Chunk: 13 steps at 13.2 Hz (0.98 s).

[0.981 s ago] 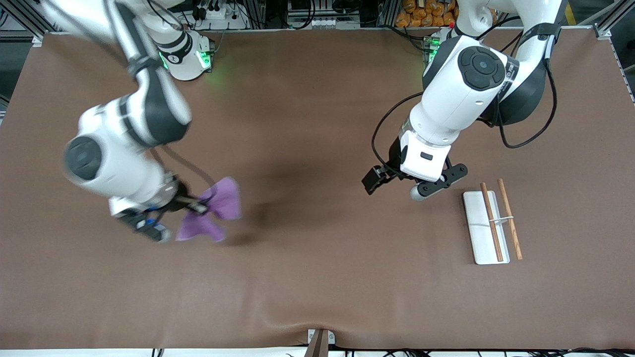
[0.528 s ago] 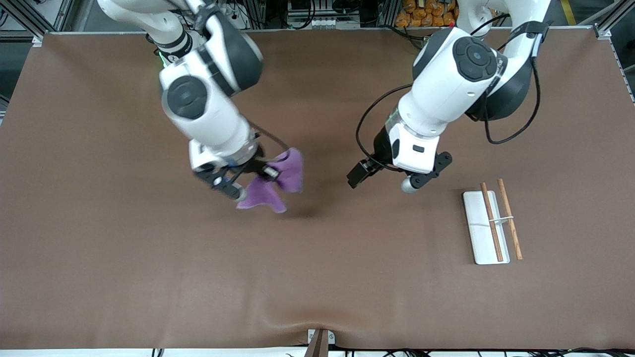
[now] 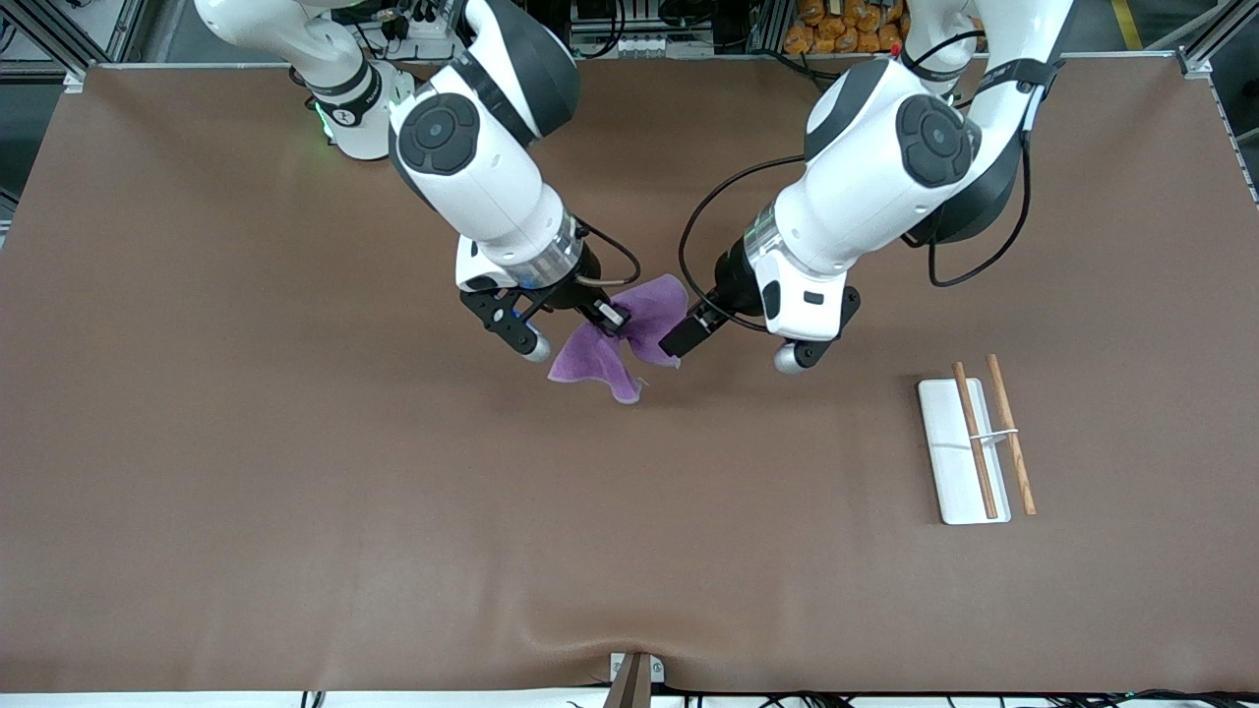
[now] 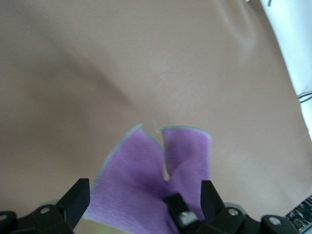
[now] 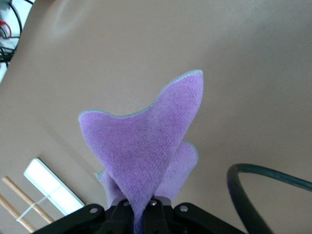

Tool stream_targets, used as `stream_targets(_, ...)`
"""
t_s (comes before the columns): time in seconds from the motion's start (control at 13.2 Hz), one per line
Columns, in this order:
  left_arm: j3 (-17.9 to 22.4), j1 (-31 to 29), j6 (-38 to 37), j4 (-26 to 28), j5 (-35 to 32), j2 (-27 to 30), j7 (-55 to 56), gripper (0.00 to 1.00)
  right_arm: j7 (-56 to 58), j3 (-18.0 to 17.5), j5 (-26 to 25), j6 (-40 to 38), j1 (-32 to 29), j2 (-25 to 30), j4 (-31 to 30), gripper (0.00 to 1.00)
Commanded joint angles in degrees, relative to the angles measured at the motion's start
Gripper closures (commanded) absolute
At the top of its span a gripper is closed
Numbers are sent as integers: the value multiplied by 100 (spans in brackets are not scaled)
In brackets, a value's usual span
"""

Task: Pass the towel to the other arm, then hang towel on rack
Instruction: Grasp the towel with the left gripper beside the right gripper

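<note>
My right gripper [image 3: 612, 317] is shut on the lilac towel [image 3: 615, 344] and holds it above the middle of the table. The towel hangs from its fingers in two flaps. In the right wrist view the towel [image 5: 146, 131] rises out of the closed right gripper [image 5: 146, 204]. My left gripper [image 3: 676, 341], on the other arm, is open beside the towel. In the left wrist view its fingers [image 4: 78, 195] stand wide apart on either side of the towel [image 4: 141, 170], not touching it. The rack [image 3: 959, 462] lies toward the left arm's end, its wooden rods [image 3: 976, 438] empty.
The brown table cover [image 3: 295, 492] has a raised wrinkle at the edge nearest the front camera. A black cable [image 3: 698, 211] loops from the left wrist above the table. The rack's white base also shows in the right wrist view [image 5: 53, 192].
My right arm has swung the towel from its own end to over the table's middle. My left arm has moved to meet it, and its open fingers now flank the towel.
</note>
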<state>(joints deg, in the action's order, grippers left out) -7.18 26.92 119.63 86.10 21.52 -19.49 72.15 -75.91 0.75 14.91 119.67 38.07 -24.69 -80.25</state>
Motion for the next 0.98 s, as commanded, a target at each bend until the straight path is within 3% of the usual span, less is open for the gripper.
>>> stream_targets(0.0, -11, -11, -19, 240, 220, 16, 98, 0, -153, 5, 152, 21, -28, -62, 150, 100)
stream_targets(0.3, -3, -64, -19, 399, 1063, -72, 98, 0, -153, 13, 143, 21, -10, -80, 150, 100)
stream_targets(0.6, -3, -73, -19, 487, 1109, -151, 106, 1, -153, 13, 143, 21, -10, -80, 150, 100)
stream_targets(0.91, -3, -73, -19, 469, 1354, -160, 238, 89, -153, 13, 143, 21, -1, -80, 150, 100)
